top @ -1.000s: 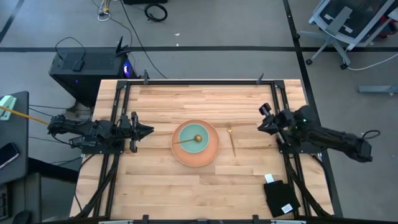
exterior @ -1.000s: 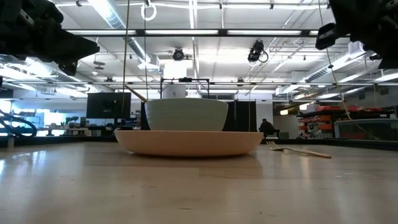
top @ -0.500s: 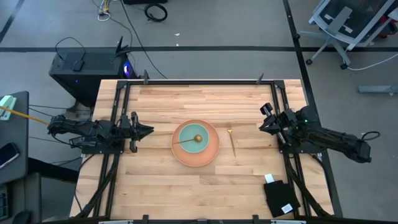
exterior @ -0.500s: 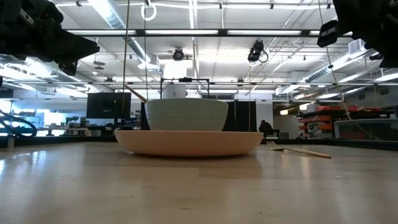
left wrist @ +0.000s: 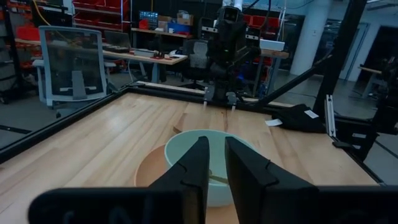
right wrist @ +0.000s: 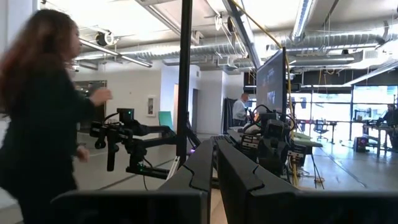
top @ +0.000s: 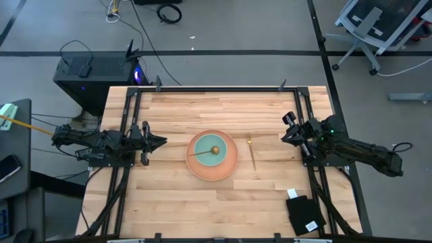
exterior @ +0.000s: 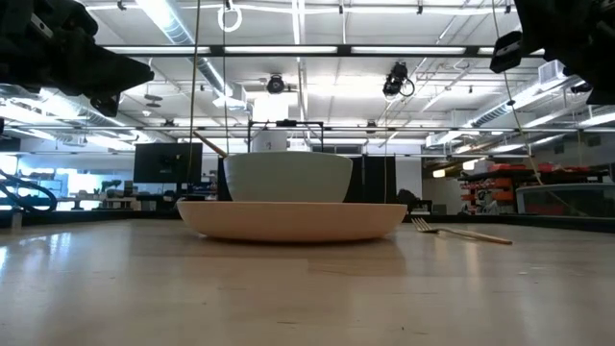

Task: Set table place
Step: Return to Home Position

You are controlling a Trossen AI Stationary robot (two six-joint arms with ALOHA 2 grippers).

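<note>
A salmon-orange plate (top: pixel 228 167) lies at the table's middle with a pale teal bowl (top: pixel 202 146) on it. A gold spoon (top: pixel 206 152) rests in the bowl, its head near the bowl's centre and its handle leaning toward the left rim. A gold fork (top: pixel 252 154) lies flat on the wood just right of the plate. My left gripper (top: pixel 162 141) hovers left of the plate, slightly open and empty; it also shows in the left wrist view (left wrist: pixel 213 165). My right gripper (top: pixel 284 138) hovers right of the fork, shut and empty, and shows in the right wrist view (right wrist: pixel 214 163).
A black pouch with a white tag (top: pixel 304 214) lies at the table's near right corner. Black rails (top: pixel 216 88) edge the tabletop. A person stands beyond the table in the right wrist view (right wrist: pixel 43 112). Bare wood lies near and far of the plate.
</note>
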